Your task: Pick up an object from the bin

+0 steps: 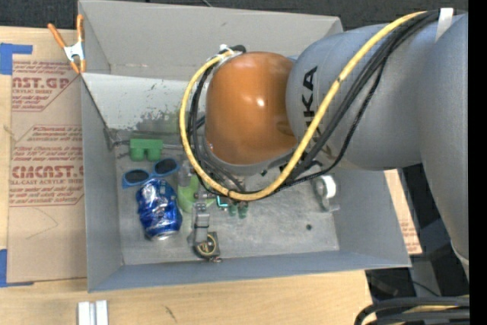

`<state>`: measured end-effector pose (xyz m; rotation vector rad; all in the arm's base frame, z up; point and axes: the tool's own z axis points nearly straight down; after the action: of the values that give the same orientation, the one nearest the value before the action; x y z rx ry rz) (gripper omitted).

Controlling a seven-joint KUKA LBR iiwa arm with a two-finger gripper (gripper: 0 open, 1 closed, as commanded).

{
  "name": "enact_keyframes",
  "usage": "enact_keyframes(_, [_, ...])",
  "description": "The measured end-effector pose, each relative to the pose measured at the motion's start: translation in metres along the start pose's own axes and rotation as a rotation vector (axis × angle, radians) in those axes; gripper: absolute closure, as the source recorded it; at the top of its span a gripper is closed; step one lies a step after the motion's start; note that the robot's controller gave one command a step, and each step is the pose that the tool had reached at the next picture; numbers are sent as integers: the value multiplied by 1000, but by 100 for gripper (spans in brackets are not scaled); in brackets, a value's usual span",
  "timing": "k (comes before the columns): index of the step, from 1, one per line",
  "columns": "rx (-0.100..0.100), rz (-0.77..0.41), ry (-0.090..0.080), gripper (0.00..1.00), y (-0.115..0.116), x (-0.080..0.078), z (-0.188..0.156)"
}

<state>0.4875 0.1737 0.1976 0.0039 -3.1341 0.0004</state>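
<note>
Under the big orange cover (247, 106) on the grey arm (380, 95), the end effector (202, 224) points down into the grey bin (103, 202), near the front wall. It is thin and dark, and the cover and the yellow cables (327, 99) hide most of it. I cannot tell how far open it is, and I cannot tell if it has hold of anything.

A small dark ring (205, 245) sits right at its tip, on the bin floor. I cannot tell if the ring is a loose thing or a part of the robot.

Just beside the end effector, on its left as the camera sees it, lies a squashed blue can (158, 211) with white marks. Between the can and the end effector is a small light green thing (187, 195), very close to both.

Farther off on that same side, past the can, lie two blue oval shapes (148, 173) and a green block (144, 148).

On its other side, close by, are some tiny green bits (234, 209). Well apart on that side lies a small white and silver thing (326, 190).
</note>
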Motion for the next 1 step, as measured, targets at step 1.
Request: enact_keyframes(1, [0,-478,-12,0,65,-7,128])
